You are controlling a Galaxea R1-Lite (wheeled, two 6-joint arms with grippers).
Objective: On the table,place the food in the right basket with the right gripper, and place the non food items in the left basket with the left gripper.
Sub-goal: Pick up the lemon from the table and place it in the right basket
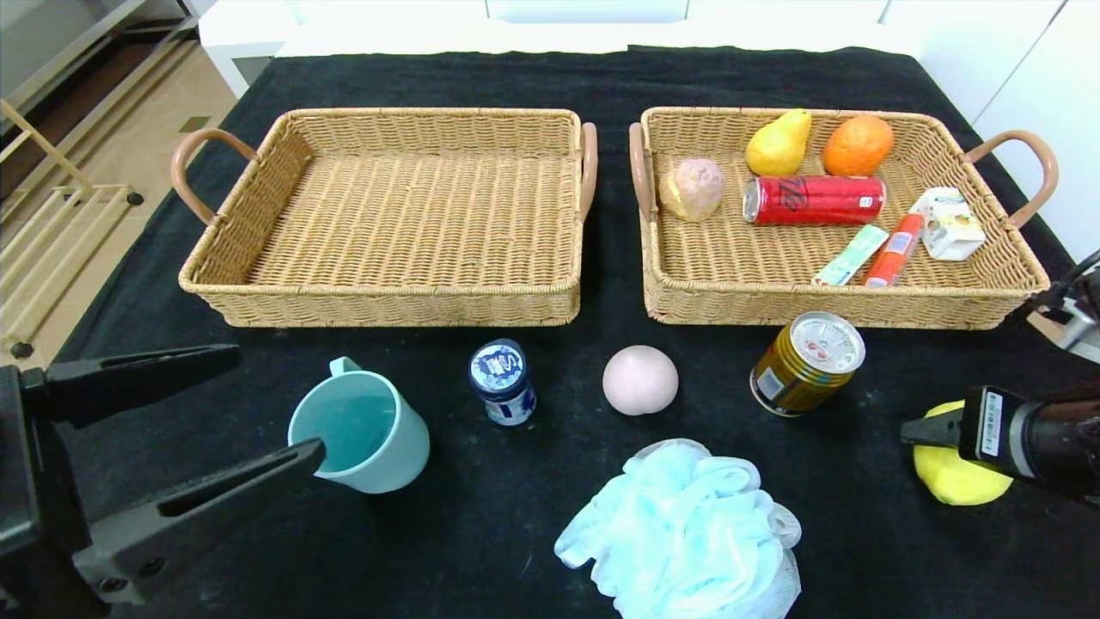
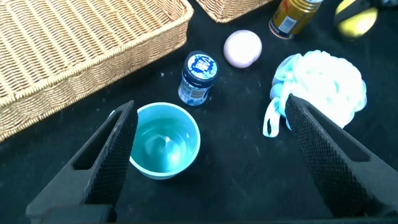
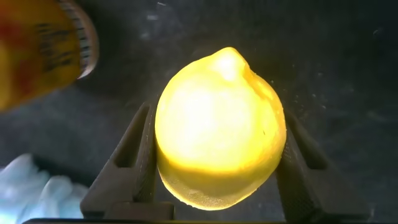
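Right wrist view — lemon (image 3: 221,127) nipple points beyond claw (image 3: 214,168)

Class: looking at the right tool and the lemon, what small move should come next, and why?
Probably lift the lemon straight up. The right tool has a finger on each side of it, seemingly gripping, while it sits on the cloth; the right basket, where food goes, is ahead.

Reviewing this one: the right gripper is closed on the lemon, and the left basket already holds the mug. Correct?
Not quite. The left basket is empty; the mug stands on the table in front of it, as the head view shows. The right gripper does grip the lemon.
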